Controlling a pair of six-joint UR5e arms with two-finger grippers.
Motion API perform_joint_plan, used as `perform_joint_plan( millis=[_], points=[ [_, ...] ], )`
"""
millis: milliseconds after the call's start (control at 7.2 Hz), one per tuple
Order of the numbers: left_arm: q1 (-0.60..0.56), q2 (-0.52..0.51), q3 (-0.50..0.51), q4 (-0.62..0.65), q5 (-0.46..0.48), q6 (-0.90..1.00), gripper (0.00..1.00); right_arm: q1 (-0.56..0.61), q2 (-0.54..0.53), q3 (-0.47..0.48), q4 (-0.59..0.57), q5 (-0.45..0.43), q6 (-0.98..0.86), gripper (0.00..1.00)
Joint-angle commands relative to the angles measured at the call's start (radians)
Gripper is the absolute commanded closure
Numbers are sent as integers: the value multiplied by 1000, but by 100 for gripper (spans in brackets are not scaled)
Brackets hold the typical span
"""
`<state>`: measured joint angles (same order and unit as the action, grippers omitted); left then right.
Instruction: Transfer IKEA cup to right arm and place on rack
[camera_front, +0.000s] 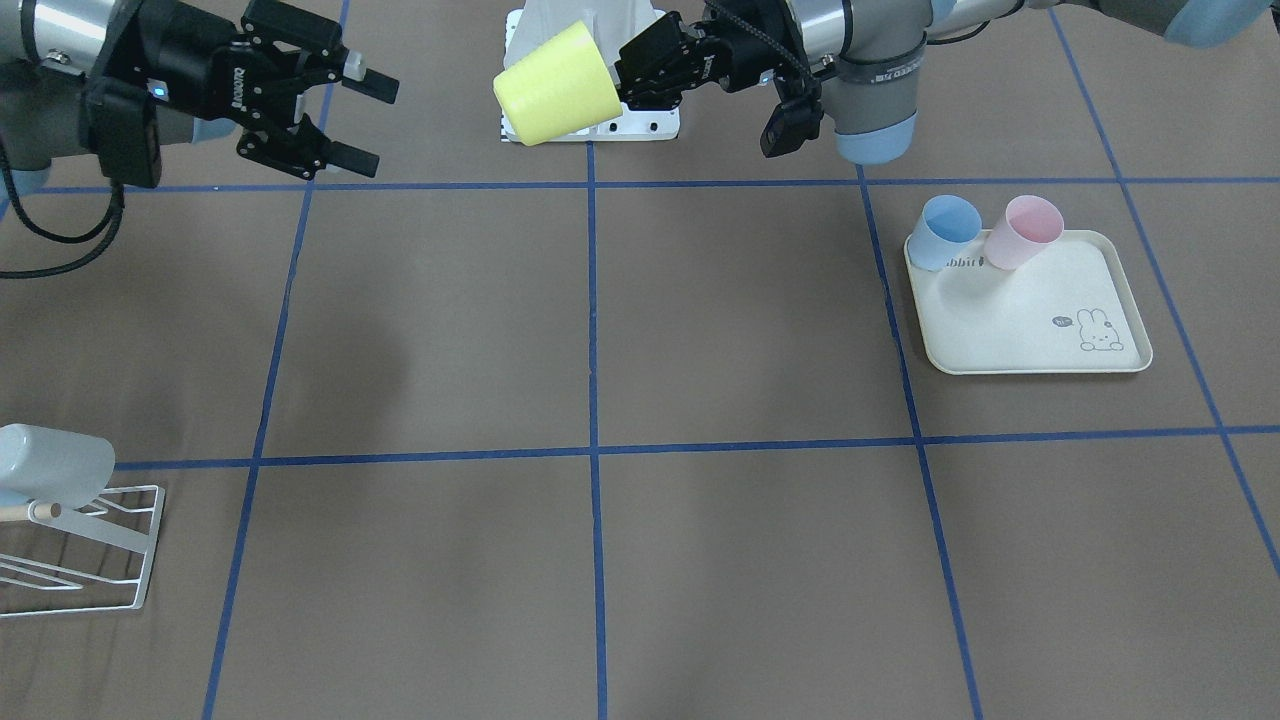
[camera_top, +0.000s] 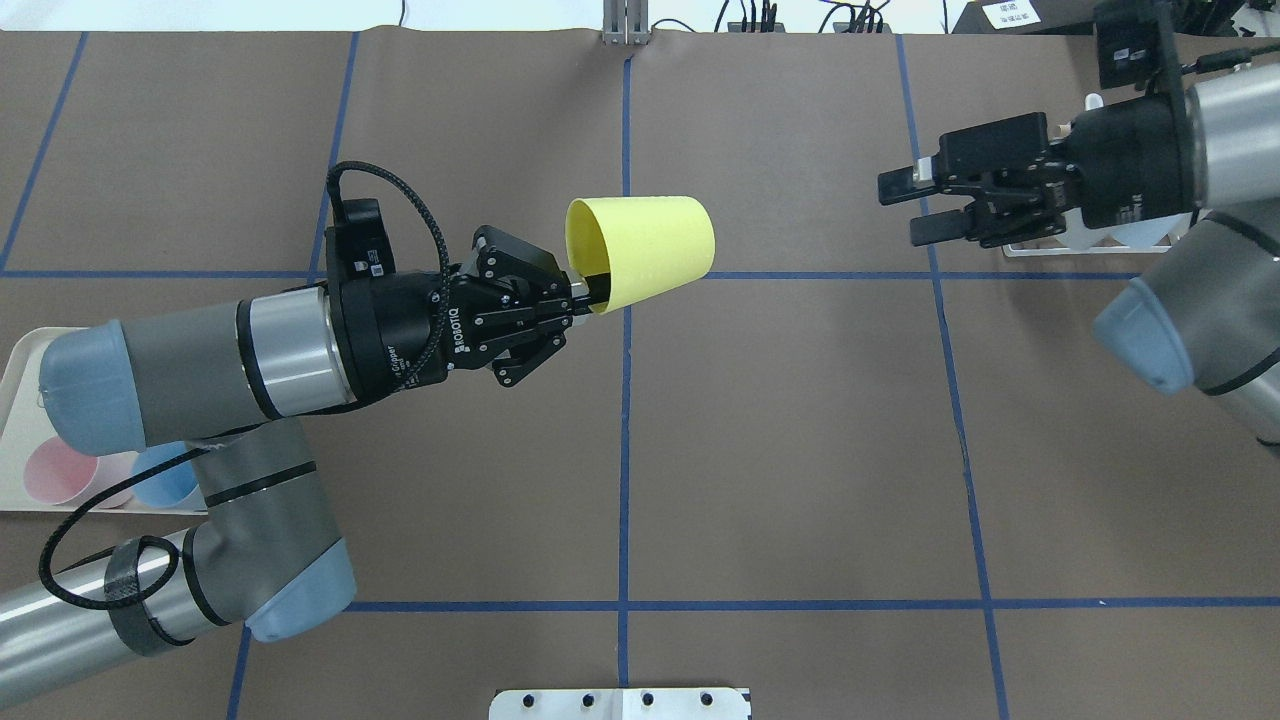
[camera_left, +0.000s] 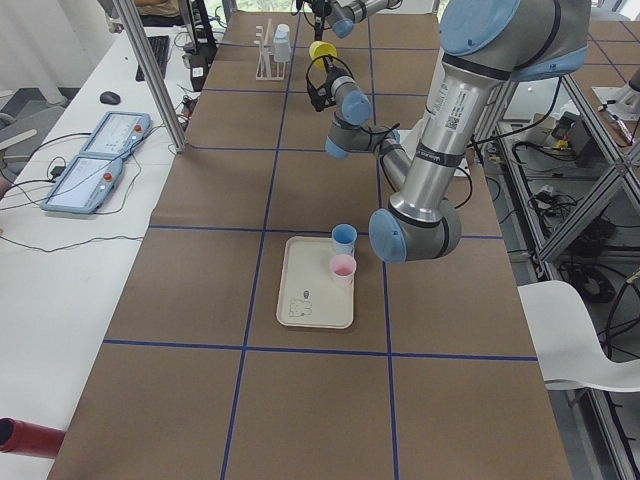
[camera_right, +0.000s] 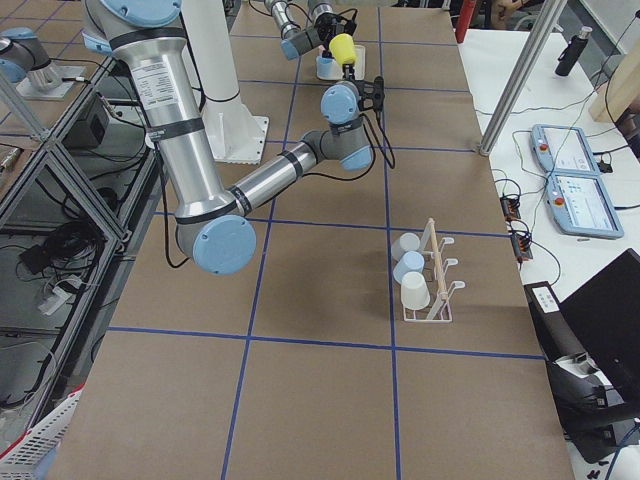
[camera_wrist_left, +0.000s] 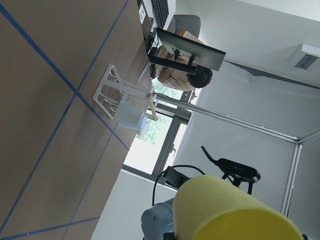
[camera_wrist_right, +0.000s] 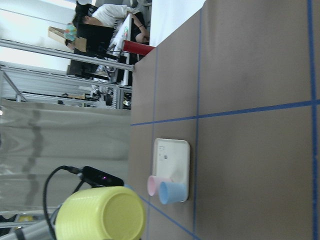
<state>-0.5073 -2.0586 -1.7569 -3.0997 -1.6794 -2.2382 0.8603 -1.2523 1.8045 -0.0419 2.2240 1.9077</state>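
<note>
The IKEA cup (camera_top: 645, 250) is yellow and held on its side in mid-air over the table's middle, base pointing toward the right arm. My left gripper (camera_top: 588, 290) is shut on its rim, one finger inside the mouth. From the front, the cup (camera_front: 555, 85) sticks out of the left gripper (camera_front: 625, 88). My right gripper (camera_top: 900, 212) hangs open and empty about a cup's length beyond the cup's base; from the front this gripper (camera_front: 380, 125) also has its jaws apart. The white wire rack (camera_front: 130, 490) stands on the right arm's side, a pale cup (camera_front: 50, 462) on it.
A cream rabbit-print tray (camera_front: 1040, 330) on the left arm's side carries a blue cup (camera_front: 948, 230) and a pink cup (camera_front: 1025, 230). In the exterior right view the rack (camera_right: 435, 280) holds three pale cups. A white base plate (camera_front: 640, 125) is at the robot's edge.
</note>
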Motion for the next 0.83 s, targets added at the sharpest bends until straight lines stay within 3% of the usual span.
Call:
perform_joint_plan(
  millis=[0, 278, 694],
  points=[
    [4, -15, 0, -3, -5, -32, 100, -99, 7, 4, 103, -151, 74, 7],
    [29, -31, 0, -48, -6, -43, 100, -113, 72, 4, 106, -170, 170, 7],
    [56, -29, 17, -170, -8, -127, 100, -139, 79, 4, 149, -213, 200, 7]
  ],
)
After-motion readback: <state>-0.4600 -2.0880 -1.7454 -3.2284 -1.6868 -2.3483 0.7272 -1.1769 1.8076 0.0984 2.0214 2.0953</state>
